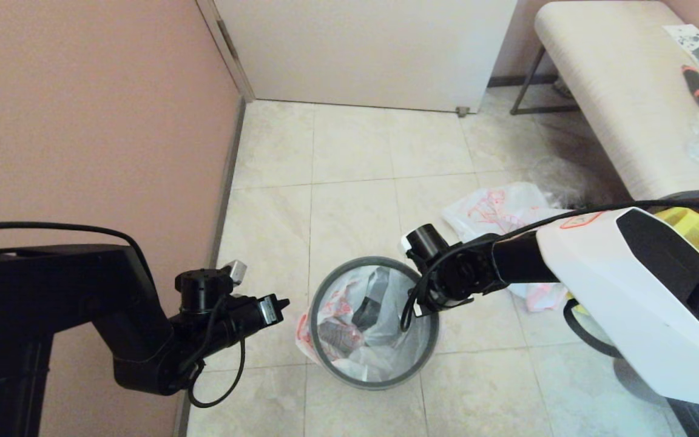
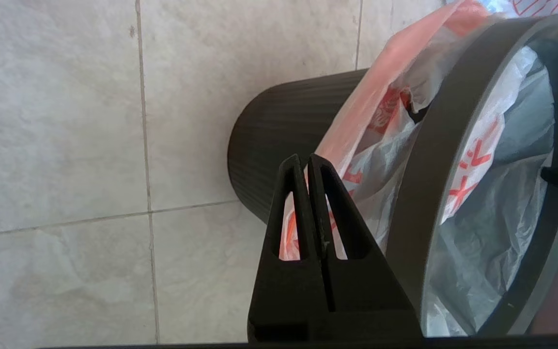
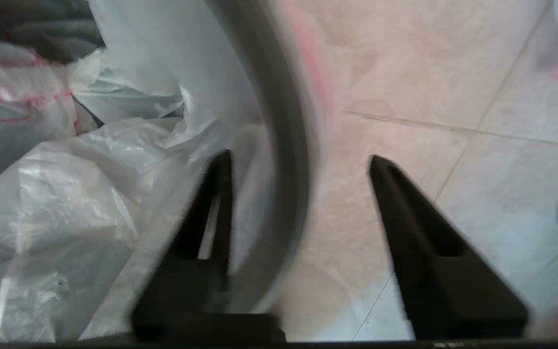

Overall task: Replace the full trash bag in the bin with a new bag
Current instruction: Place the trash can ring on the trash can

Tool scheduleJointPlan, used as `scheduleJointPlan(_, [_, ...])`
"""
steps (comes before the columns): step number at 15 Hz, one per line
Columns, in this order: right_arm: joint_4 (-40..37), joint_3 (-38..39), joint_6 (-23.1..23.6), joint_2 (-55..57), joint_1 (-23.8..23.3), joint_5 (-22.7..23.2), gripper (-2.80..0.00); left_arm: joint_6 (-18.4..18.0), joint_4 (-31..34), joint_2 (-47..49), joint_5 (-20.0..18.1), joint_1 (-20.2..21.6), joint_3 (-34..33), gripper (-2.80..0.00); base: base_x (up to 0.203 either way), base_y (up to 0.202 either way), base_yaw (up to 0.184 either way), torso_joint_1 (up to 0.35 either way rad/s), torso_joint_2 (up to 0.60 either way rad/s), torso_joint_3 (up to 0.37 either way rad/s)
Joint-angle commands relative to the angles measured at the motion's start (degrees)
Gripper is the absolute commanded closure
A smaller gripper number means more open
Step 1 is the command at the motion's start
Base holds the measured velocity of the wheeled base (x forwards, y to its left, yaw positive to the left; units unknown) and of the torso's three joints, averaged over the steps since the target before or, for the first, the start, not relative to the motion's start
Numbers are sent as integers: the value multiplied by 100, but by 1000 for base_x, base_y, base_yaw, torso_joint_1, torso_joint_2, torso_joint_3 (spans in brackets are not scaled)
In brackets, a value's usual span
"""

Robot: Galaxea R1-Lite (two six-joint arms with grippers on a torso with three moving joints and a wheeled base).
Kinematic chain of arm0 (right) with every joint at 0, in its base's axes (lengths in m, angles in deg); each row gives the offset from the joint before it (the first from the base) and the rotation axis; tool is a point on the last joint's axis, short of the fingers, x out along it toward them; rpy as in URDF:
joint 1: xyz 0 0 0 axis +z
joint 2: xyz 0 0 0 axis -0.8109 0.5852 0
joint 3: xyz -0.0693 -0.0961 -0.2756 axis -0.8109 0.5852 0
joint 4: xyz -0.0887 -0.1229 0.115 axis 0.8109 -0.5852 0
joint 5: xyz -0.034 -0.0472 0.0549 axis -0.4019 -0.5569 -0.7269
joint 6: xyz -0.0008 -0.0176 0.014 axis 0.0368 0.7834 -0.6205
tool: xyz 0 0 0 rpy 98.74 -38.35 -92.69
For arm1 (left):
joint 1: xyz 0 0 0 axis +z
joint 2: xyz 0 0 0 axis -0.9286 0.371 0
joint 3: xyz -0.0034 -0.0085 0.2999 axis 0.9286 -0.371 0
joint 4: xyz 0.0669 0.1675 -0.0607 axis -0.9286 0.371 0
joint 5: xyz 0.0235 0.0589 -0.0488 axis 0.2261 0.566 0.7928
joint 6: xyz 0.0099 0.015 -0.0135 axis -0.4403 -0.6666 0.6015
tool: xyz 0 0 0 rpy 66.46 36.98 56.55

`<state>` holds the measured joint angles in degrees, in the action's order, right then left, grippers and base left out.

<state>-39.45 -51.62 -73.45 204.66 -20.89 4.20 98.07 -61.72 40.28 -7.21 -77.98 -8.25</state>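
Two robot grippers at a lined black bin (image 1: 325, 358) on a tiled floor (image 1: 349, 158).

The bin stands nearest, a grey hoop (image 1: 422, 349) around its rim. The full bag (image 1: 349, 315) sits inside it, white plastic with red-orange print too crumpled to read, and part of it hangs over the bin's left outer side. The left gripper (image 2: 306, 162) hovers just left of the bin, clear of it, fingers pressed together on nothing. The right gripper (image 3: 301, 162) is at the bin's right rim, fingers spread wide, one inside against the bag and one outside, straddling the hoop. Beyond the bin to the right, the new bag (image 1: 495, 209) lies limp on the floor, its red line drawing unreadable. Farther right stands a pale bench (image 1: 616, 103).
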Motion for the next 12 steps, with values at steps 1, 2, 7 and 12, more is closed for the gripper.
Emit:
scheduleJointPlan(1, [-17,288,-112,-418,10,31,-280,17,-39,-3,-11,-8,-4,0,0,0,0,0,0,0])
scheduleJointPlan(2, [-12,453,-193,-600,10,124,-280,17,-39,-12,-18,-17,-16,0,0,0,0,0,0,0])
scheduleJointPlan(7, [46,1253,-742,-1634,-365,3142,-280,-2,-47,-369,-898,30,-443,0,0,0,0,0,0,0])
scheduleJointPlan(12, [729,1656,-818,-1454,-1016,5005,0,-24,-109,-696,-2542,463,-880,0,0,0,0,0,0,0])
